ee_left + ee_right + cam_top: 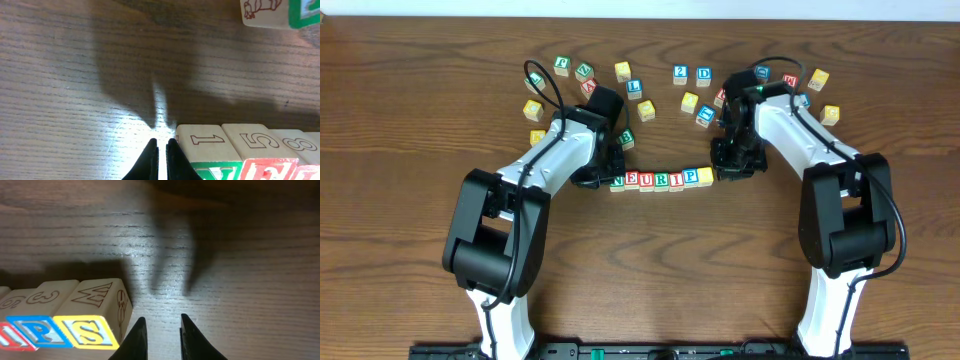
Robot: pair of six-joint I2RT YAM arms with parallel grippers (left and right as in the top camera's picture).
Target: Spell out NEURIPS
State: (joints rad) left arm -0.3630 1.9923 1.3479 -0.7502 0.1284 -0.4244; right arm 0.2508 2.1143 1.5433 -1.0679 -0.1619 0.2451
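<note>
Both ends of the word are covered: your left arm (535, 170) reaches to the left end of the row (660, 179) and your right arm (800, 135) to its right end, low over the wood of the table (640, 290). Seven cubes lie side by side there and read N, E, U, R, I, P, S in the overhead view. They sit near the table's middle, in front of the loose cubes (680, 73) scattered behind, so you look to be at the last step: squaring the line rather than fetching letters. The row climbs a little toward its right end. As I judge it, your next move calls for a light inward nudge from each side, or a straight lift away that drags nothing. At the N cube (205, 142) your left gripper (161, 152) has its jaws pressed together and holds nothing. Its tip is just beside the cube's outer face, though I cannot confirm contact. At the S cube (90, 330) your right gripper (161, 332) stands a narrow gap open, empty, its near finger just beside that cube.
</note>
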